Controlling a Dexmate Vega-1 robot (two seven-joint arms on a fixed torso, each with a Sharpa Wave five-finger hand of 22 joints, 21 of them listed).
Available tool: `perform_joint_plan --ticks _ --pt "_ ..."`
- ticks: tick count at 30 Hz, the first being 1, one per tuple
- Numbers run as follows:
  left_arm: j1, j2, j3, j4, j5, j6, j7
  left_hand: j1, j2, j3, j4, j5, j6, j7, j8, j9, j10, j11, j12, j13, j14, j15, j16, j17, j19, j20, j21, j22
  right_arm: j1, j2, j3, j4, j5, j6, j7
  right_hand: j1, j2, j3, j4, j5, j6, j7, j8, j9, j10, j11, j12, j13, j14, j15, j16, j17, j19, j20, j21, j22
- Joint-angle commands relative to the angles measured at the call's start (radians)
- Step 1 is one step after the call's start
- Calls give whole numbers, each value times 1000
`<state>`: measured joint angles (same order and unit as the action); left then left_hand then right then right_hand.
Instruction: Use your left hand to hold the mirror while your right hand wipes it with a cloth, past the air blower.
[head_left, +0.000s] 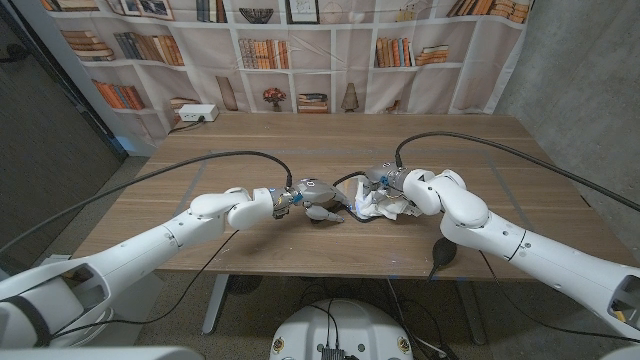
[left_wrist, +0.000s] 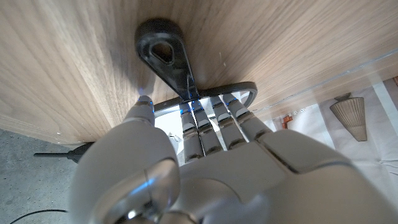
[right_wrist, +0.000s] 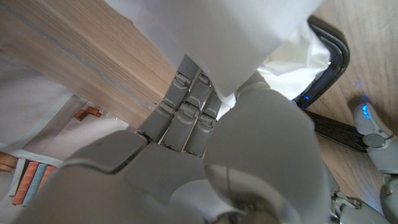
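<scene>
**Both hands meet at the mirror, mid-table; glass mostly hidden**

Left hand: in the left wrist view its fingers lie close together, side by side, tips over the dark rim of the mirror; the thumb reaches the rim separately, just beside them. Whether the fingers close under the rim cannot be told, since the back of the hand covers that part. The mirror's black handle, with its teardrop hole, lies on the wooden table beyond the fingertips.

Right hand: in the right wrist view its fingers are pressed together and run into the white cloth; the fingertips are buried in the cloth, so the exact grip is hard to make out. The cloth covers most of the mirror; only a curved piece of black frame shows beside it, with the left hand's fingertip close by.

Head view: the mirror lies flat between the two hands near the table's middle, the white cloth bunched on it at the right hand's side. Its glass is hard to make out there.

A black air blower sits at the table's near edge, near the mirror, partly hidden behind the right forearm. A white power strip sits at the far left corner, well apart from the mirror. Bare wood lies open around the mirror toward the far edge and both sides.
</scene>
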<state>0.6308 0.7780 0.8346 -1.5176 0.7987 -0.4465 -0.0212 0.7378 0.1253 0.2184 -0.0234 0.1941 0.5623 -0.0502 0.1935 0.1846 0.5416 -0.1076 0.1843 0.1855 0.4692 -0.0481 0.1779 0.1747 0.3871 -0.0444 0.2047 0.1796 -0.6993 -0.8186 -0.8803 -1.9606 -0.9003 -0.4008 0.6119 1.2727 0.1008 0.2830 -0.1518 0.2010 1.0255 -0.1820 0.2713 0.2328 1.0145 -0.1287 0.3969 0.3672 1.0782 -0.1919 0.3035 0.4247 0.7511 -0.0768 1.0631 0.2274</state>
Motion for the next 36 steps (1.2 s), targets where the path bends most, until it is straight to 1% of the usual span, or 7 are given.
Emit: perform_joint_plan --ticks 1,10,15,19,24,36 --pt "-17 -6 8 18 2 -17 8 2 5 10 0 -4 1 0 0 1 0 -2 5 2 3 -82 6 3 2 -31 3 2 19 15 -8 18 8 33 10 0 6 10 0 4 12 4 -1 -1 41 -35 4 2 9 -34 1 5 -4 -152 8 0" --pt "-10 0 9 -3 14 -2 -3 2 3 11 -1 -4 1 1 0 1 -1 -2 4 2 1 -82 6 3 1 -31 3 2 124 83 -50 102 -33 140 -11 1 5 12 -1 5 12 2 -1 1 42 -34 3 2 9 -35 0 5 -6 -152 11 -3" --pt "4 9 3 -18 10 6 2 1 2 11 -1 -4 1 1 0 1 -2 -1 5 2 1 -82 6 3 1 -31 3 2 171 122 -62 153 -52 168 -29 0 6 13 0 5 14 3 -1 0 43 -35 2 3 9 -34 -1 6 -5 -152 13 -5" --pt "16 17 -4 -33 8 15 2 0 2 11 -1 -5 0 1 0 1 0 -3 5 2 0 -81 6 3 0 -31 3 2 202 144 -70 183 -65 179 -39 -1 5 14 0 5 14 2 -1 0 43 -35 2 4 10 -34 -1 6 -6 -152 15 -6" --pt "31 25 -11 -45 4 22 1 0 1 12 -1 -5 0 2 0 1 -1 -3 5 2 1 -81 6 3 0 -30 3 2 224 156 -74 201 -80 176 -47 -2 5 14 0 5 13 1 -2 1 43 -35 1 4 10 -34 -2 7 -7 -152 16 -8" --pt "36 27 -12 -43 5 20 -4 0 0 13 -3 -5 0 3 0 1 -2 -2 5 2 -2 -82 6 3 -1 -30 2 2 231 154 -68 192 -128 138 -78 -3 5 16 1 5 14 2 -3 1 44 -34 -1 4 11 -34 -3 7 -8 -152 20 -11"
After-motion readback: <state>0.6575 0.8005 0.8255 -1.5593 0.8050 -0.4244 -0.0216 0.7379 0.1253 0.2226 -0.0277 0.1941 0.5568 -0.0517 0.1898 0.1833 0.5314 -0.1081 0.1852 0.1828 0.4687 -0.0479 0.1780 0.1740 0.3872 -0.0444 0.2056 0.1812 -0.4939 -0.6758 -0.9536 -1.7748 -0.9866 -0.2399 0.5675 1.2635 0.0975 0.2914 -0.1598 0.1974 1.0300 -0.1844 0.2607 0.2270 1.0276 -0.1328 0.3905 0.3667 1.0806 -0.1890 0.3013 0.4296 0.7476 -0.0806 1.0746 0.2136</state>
